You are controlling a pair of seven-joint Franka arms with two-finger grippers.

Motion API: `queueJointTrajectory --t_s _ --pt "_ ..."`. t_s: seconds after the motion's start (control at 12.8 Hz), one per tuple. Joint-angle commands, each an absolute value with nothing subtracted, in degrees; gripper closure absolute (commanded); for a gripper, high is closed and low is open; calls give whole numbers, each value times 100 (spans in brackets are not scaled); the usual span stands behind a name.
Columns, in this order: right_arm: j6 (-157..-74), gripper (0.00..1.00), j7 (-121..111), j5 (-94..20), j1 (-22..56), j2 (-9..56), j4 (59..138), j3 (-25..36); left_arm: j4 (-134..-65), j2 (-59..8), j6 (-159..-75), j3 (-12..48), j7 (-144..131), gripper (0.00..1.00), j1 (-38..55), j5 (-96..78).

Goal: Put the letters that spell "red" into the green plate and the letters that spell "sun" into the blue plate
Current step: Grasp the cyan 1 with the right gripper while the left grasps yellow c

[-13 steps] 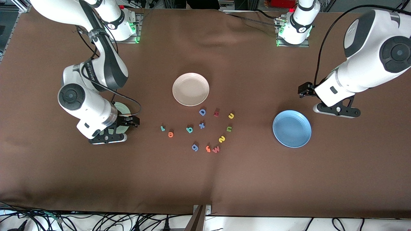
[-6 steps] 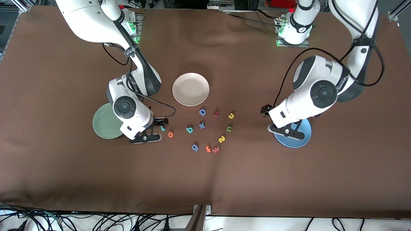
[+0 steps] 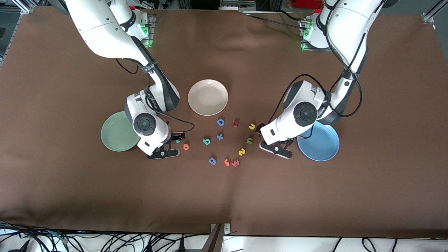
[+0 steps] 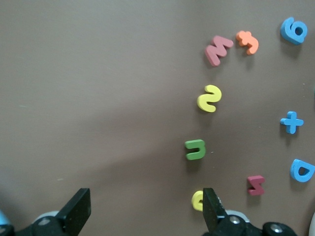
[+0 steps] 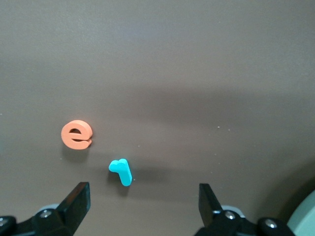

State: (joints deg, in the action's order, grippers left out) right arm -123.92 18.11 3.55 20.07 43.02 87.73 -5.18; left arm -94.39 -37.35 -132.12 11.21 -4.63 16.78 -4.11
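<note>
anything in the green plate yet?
The visible part of the green plate holds nothing. The right arm covers its edge toward the letters, so that strip can't be checked. The teal r and orange e lie on the cloth.

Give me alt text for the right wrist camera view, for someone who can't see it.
The right gripper, fingers open, hangs over brown cloth just above a teal "r", which lies between the fingertips' line and an orange "e" beside it. A sliver of the green plate shows at one corner.
</note>
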Motion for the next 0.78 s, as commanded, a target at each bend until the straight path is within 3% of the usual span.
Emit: queueJointTrajectory --t_s 0.0,0.16,0.23,0.7 --pt "-12401 6 1898 404 2030 4438 8684 -519 -10133 -3621 -14043 1090 -623 0 2055 -686" --pt "-12436 10 1907 387 2039 4535 8675 -519 -10221 -3639 -14089 1090 -624 0 2162 -642" --pt "-12463 17 1907 378 2039 4535 8675 -519 -10222 -3656 -14089 1090 -624 0 2180 -624" --pt "-12735 17 1907 343 2048 4667 8666 -527 -10573 -3788 -14458 1020 -668 3 2417 -422"
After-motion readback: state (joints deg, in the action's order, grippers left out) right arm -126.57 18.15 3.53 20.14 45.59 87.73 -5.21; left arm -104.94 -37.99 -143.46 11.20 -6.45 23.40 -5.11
